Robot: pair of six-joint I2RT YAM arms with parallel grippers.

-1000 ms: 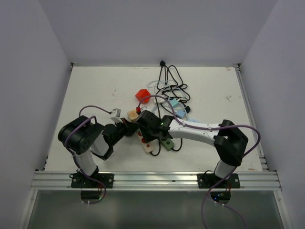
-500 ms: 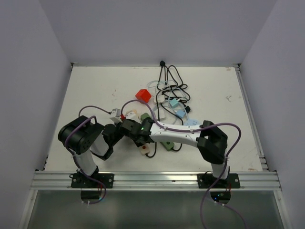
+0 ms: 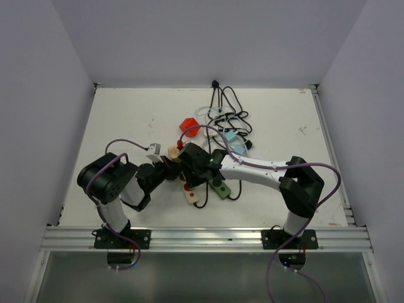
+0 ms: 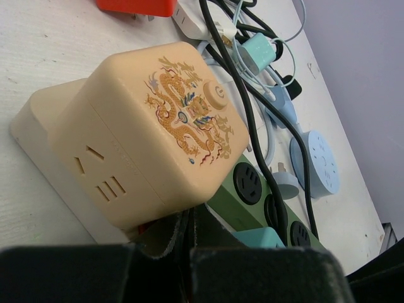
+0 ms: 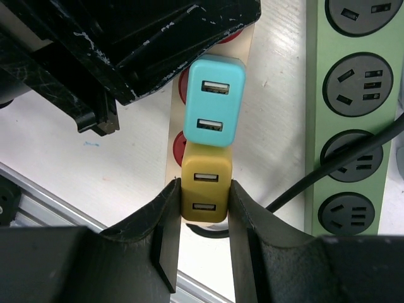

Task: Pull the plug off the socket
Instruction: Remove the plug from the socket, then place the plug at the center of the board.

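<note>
Jaws of the right gripper (image 5: pixel 204 189) clamp the sides of a mustard-yellow plug (image 5: pixel 206 197), a small adapter with two USB ports on its face and no lettering. It is seated in the cream power strip (image 5: pixel 240 113), whose sockets are ringed in red. A teal two-port adapter (image 5: pixel 216 106) sits touching it, just beyond. A green power strip (image 5: pixel 360 95) lies alongside, with a black cable (image 5: pixel 328 172) running into it. The left gripper (image 4: pixel 191 230) is closed on nothing, its tips just beside a beige cube socket (image 4: pixel 158 132) printed with a gold dragon and a round button. Farther back lie a red cube (image 3: pixel 188 125) and tangled cables (image 3: pixel 224 117).
</note>
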